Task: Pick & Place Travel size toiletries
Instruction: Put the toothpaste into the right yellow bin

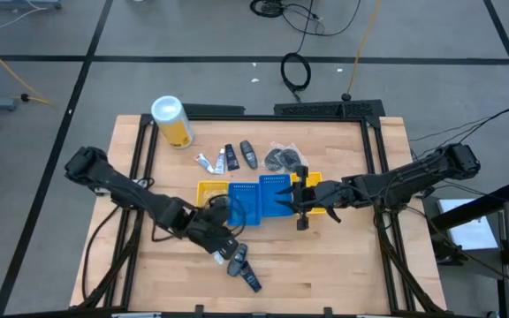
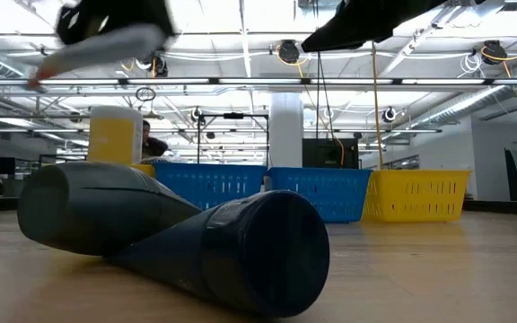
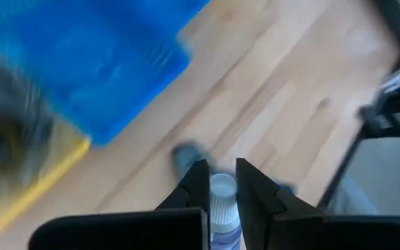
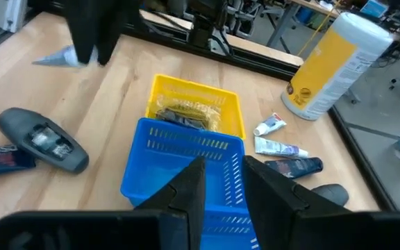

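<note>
**A:** Where's the left gripper [image 1: 220,250], and what has it got?

**B:** It is over bare wood on the near side of the blue bin [image 1: 253,203], just off that bin's near-left corner. In its wrist view the fingers [image 3: 194,191] are drawn in close on a small white tube [image 3: 222,208], cap pointing outward between them.

**A:** What lies close to it?

**B:** Just beyond its tip, toward the table's [image 1: 343,265] near edge, a dark grey oval piece [image 1: 238,261] and a dark navy mini bottle [image 1: 250,280] lie touching, crossed at an angle. Around them the wood is open out to the near edge.

**A:** And the right gripper [image 1: 300,205]?

**B:** At the blue bin's right edge, reaching over it past the yellow bin [image 1: 318,181] on its right. Its fingers [image 4: 186,191] stand a narrow gap apart, and I see nothing held between them.

**A:** The rest of the toiletries?

**B:** Past the bins, away from both grippers: two white tubes [image 1: 205,162], a navy bottle [image 1: 231,157], another grey oval [image 1: 248,154] and clear packets with dark rounds [image 1: 281,156], in a row. The yellow canister [image 1: 172,120] stands beyond those, near the far-left edge. A second yellow bin [image 1: 208,190], touching the blue one's left side, has something lying in it.
</note>
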Controlling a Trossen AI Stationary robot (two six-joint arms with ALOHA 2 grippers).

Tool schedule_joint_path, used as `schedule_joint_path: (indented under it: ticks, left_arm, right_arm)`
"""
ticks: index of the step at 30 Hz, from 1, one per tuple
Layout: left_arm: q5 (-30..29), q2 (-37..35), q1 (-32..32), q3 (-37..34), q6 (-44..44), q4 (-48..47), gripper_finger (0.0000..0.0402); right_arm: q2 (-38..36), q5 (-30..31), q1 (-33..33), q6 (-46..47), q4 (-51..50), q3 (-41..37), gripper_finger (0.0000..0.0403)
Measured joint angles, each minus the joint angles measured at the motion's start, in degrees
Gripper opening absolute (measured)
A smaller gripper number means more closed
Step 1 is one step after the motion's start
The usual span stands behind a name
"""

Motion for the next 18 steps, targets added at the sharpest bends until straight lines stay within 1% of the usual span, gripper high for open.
schedule_joint_path:
  ticks: [2, 5, 7, 10, 13, 18]
  left_arm:
    - [-3.4, 0.0, 0.0, 2.4, 4.3, -0.2, 0.0025]
    - [-9.6, 0.1, 0.0, 5.5, 11.7, -0.4, 0.0025]
    - [-13.9, 0.1, 0.1, 7.3, 16.2, -0.5, 0.0025]
    - [-19.1, 0.1, 0.7, 8.4, 21.9, 0.3, 0.0025]
    - [-23.6, 0.1, 1.7, 8.6, 25.6, 1.3, 0.0025]
    - [-28.5, 0.4, 3.6, 8.6, 33.0, 6.7, 0.0025]
  right_arm:
    - [0.0, -3.2, 0.0, 0.1, 0.0, 0.0, 0.0091]
    - [0.0, -9.2, 0.0, 0.2, 0.9, 0.0, 0.0091]
    - [0.0, -12.2, 0.0, 0.2, 1.2, 0.0, 0.0091]
    - [0.0, -12.4, 0.0, 1.2, 1.3, 0.0, 0.0091]
    - [0.0, -12.4, 0.0, 2.5, 1.3, 0.0, 0.0091]
    - [0.0, -12.4, 0.0, 3.5, 1.4, 0.0, 0.0091]
